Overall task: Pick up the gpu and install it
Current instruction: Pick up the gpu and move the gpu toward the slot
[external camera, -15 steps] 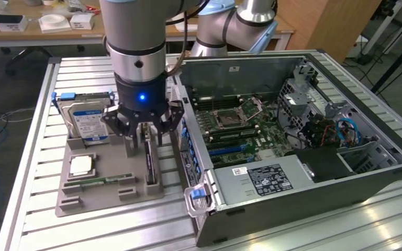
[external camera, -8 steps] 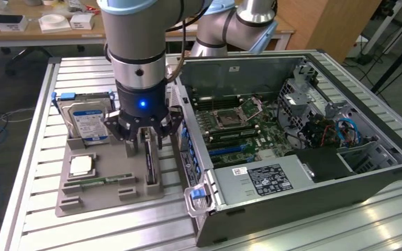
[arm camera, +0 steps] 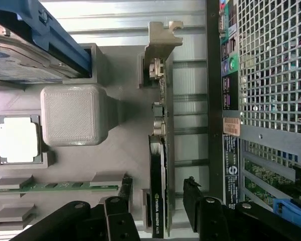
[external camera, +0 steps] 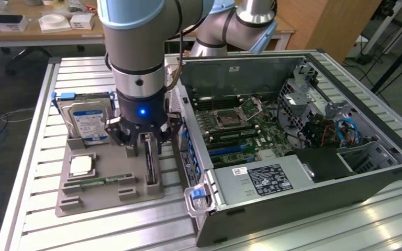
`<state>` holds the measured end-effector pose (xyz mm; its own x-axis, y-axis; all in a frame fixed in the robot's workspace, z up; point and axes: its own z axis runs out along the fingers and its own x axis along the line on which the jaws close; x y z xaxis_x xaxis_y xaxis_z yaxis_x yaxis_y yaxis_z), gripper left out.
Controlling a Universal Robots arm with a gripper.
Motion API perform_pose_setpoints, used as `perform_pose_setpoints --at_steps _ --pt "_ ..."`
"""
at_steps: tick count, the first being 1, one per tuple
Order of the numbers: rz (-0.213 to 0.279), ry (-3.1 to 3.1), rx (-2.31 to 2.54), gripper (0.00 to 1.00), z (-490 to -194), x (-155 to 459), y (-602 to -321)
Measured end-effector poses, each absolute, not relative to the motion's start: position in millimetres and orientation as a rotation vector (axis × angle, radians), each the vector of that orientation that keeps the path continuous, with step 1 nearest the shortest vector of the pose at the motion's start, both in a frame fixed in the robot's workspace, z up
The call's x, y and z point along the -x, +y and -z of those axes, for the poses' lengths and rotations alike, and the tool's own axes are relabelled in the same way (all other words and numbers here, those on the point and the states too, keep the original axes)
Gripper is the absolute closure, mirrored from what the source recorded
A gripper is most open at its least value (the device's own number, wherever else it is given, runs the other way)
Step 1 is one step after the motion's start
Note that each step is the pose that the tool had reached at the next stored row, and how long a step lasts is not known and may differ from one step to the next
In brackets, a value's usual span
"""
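on the exterior view's left, the blue-labelled hard drive [external camera: 89, 121] is standing in the grey holder [external camera: 96, 201], with a cpu [external camera: 81, 165] and a memory stick [external camera: 107, 180] lying in front of it. going to the right, the gpu [external camera: 151, 170] is standing on its edge in a slot of the same holder, not yet lifted. your gripper [external camera: 148, 142] is hanging just over it with the fingers [arm camera: 120, 216] apart, one at each side of the card, and the wrist view is showing a gap on both sides. further right, the open computer case [external camera: 292, 157] is lying on its side. i am judging that you are in the pick-up step. the grasp is calling for fingers centred on the card's black face, away from the metal bracket [arm camera: 160, 42], and closing evenly.
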<state>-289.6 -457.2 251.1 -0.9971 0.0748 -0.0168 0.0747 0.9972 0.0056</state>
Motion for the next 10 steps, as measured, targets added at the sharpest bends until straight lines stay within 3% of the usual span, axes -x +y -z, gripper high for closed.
perform_pose_setpoints --at_steps 10 --pt "-0.008 3.122 -0.117 0.47 -237 290 -449"
